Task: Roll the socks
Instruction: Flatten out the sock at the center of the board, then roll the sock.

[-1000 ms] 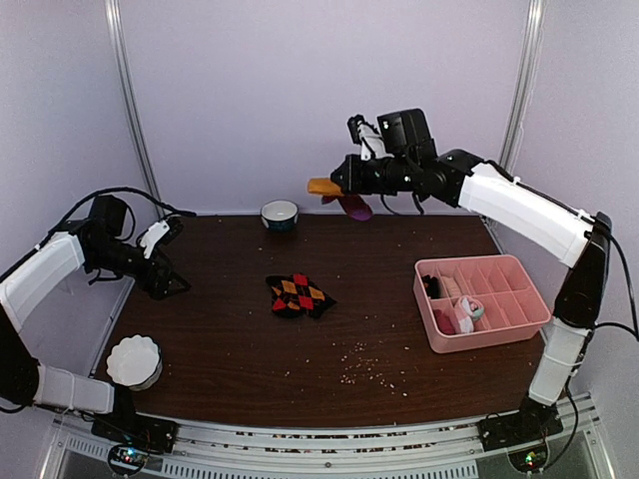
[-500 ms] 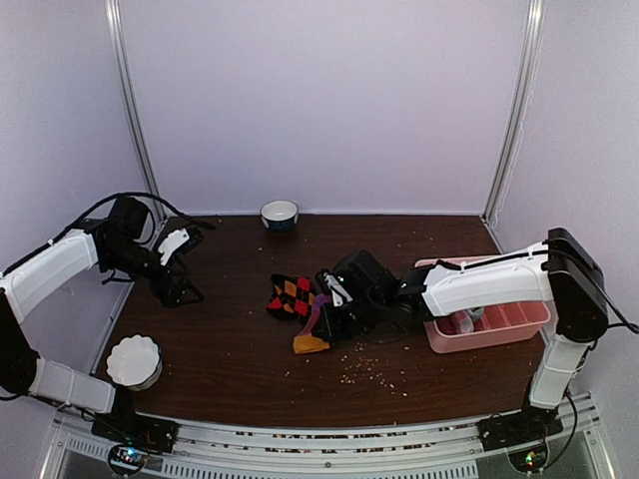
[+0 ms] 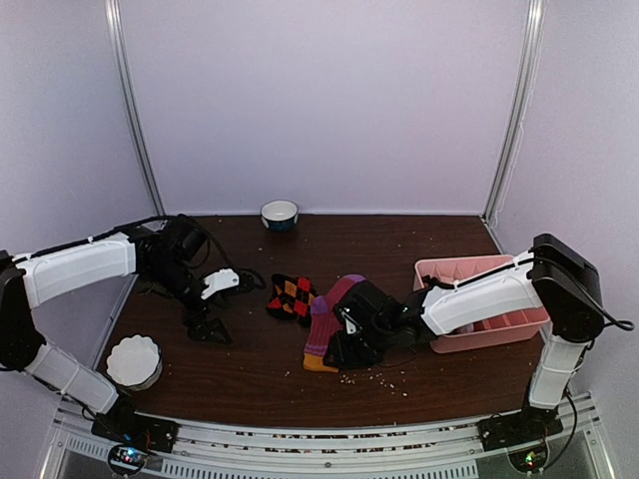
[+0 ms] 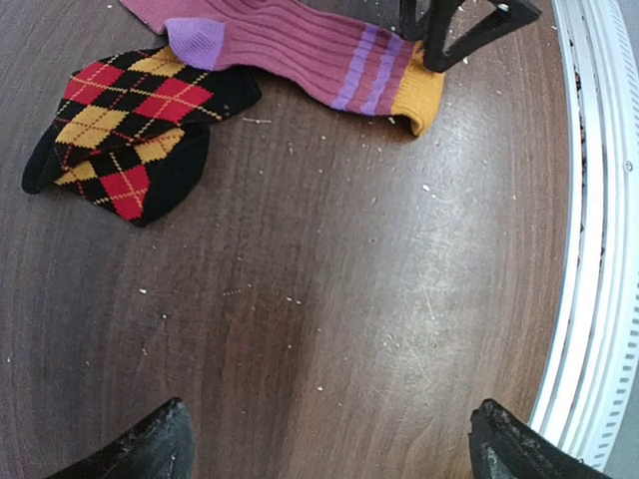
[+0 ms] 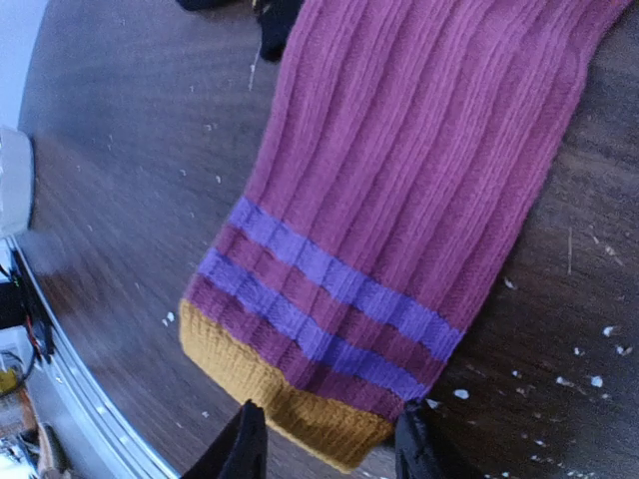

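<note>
The left arm reaches in from 9 o'clock with its forearm nearly level. Its wrist is bent so the left pincer (image 3: 206, 322) points down at a slant, jaws spread wide. The right arm rises from its base at 4 o'clock, and its forearm lies low toward 9 o'clock. The right pincer (image 3: 337, 351) is tipped downward, jaws partly apart.

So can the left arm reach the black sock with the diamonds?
Probably yes. The left gripper is open over bare table, and the diamond sock lies close by with nothing between them. The right gripper stands farther off, at the purple sock's orange end.
</note>
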Robot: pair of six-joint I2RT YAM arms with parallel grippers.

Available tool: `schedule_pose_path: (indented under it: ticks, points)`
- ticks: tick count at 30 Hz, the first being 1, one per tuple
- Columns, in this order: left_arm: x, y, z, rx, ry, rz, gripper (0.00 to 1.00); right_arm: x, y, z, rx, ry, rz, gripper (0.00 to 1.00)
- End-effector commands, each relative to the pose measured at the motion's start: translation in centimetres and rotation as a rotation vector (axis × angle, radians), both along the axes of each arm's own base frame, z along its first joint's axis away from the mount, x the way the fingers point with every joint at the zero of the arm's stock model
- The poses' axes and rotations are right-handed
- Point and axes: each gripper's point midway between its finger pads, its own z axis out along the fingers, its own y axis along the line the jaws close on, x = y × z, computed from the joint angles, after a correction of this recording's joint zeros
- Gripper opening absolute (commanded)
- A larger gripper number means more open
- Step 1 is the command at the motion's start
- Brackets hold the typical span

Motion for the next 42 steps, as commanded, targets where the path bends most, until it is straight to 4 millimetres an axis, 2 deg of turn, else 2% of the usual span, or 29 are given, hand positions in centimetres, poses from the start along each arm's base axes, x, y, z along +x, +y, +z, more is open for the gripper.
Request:
schedule_pose_path:
  ticks: [1, 4, 8, 10, 11, 15, 18, 21, 25, 28, 32, 37, 42]
  points:
    - [1.4, -1.3, 1.5, -0.020, -0.046, -0.038, 0.98, 0.7, 0.0, 2.5, -0.008, -0.071, 0.019, 0.54]
    - [1.8, -1.9, 1.9, -0.037, -0.047, -0.043, 0.98, 1.6, -0.8, 5.0, -0.020, -0.150, 0.046, 0.55]
    - [2.3, -2.8, 2.1, -0.062, -0.047, -0.047, 0.98, 2.3, -0.7, 7.5, 0.014, -0.262, 0.104, 0.36]
    - [2.4, -3.2, 2.3, -0.080, -0.027, -0.043, 0.98, 2.3, -0.3, 7.5, -0.003, -0.320, 0.162, 0.28]
    - [2.2, -3.5, 2.3, -0.093, -0.014, -0.046, 0.98, 2.1, -0.1, 7.4, -0.015, -0.355, 0.195, 0.28]
    - [1.3, -4.8, 2.1, -0.107, -0.001, -0.095, 0.98, 0.7, 0.8, 6.5, -0.020, -0.459, 0.331, 0.31]
    - [0.9, -5.3, 1.8, -0.102, -0.004, -0.123, 0.98, 0.0, 1.7, 5.6, 0.005, -0.439, 0.394, 0.34]
    - [0.7, -5.6, 1.8, -0.118, 0.009, -0.134, 0.98, -0.2, 2.8, 3.9, -0.012, -0.399, 0.443, 0.40]
    - [-0.7, -6.0, 1.0, -0.102, 0.005, -0.203, 0.98, 1.6, 3.3, 1.9, -0.038, -0.359, 0.404, 0.42]
    - [-1.7, -6.5, -0.1, -0.059, -0.026, -0.258, 0.98, 3.4, 3.2, 0.3, -0.024, -0.301, 0.356, 0.38]
    - [-2.7, -7.5, -0.8, -0.020, -0.070, -0.330, 0.98, 5.1, 3.1, -0.8, -0.007, -0.256, 0.306, 0.33]
    - [-3.8, -9.6, -1.5, 0.015, -0.190, -0.444, 0.98, 6.5, 2.1, -2.3, 0.029, -0.178, 0.221, 0.27]
    - [-3.8, -11.8, -4.1, 0.088, -0.295, -0.553, 0.89, 6.5, 1.9, -2.9, 0.105, -0.066, 0.178, 0.24]
